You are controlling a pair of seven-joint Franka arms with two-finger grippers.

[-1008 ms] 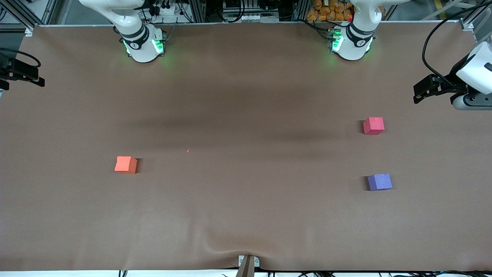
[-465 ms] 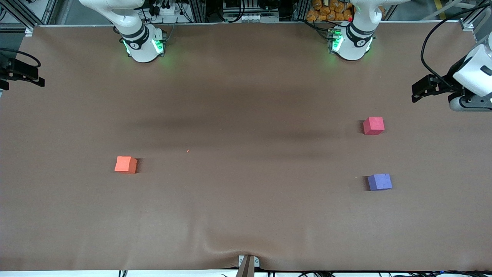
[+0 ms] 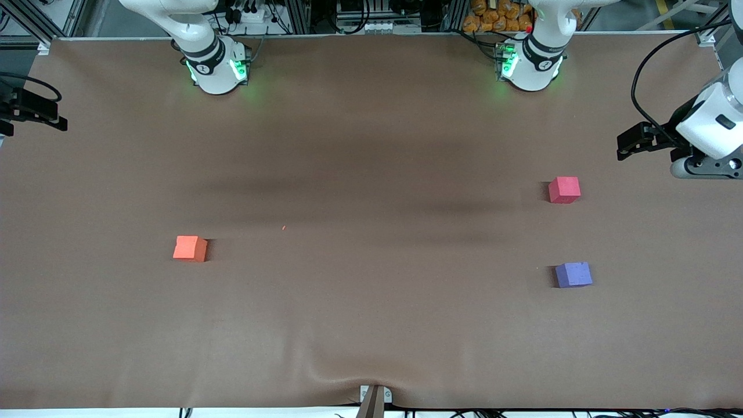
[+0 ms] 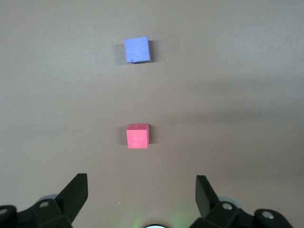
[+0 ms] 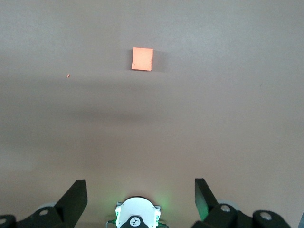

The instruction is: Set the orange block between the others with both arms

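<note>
The orange block (image 3: 190,248) (image 5: 142,59) lies on the brown table toward the right arm's end. The others lie toward the left arm's end: a pinkish-red cube (image 3: 564,190) (image 4: 137,136) and a purple-blue cube (image 3: 573,274) (image 4: 137,50) nearer the front camera, with a bare gap between them. My left gripper (image 4: 141,183) hangs high over the table by its own base (image 3: 528,64), open and empty. My right gripper (image 5: 141,185) hangs high over its base (image 3: 217,67) (image 5: 137,213), also open and empty. Both hands show in the front view.
My left wrist and gripper hang over the table at the left arm's end. My black right gripper shows at the right arm's end. An orange crumb (image 3: 284,227) lies mid-table. A metal bracket (image 3: 374,399) sits at the front edge.
My left wrist and gripper at the left arm's end have shifted lower and slightly inward in the front view. The three cubes and both bases have not moved.
</note>
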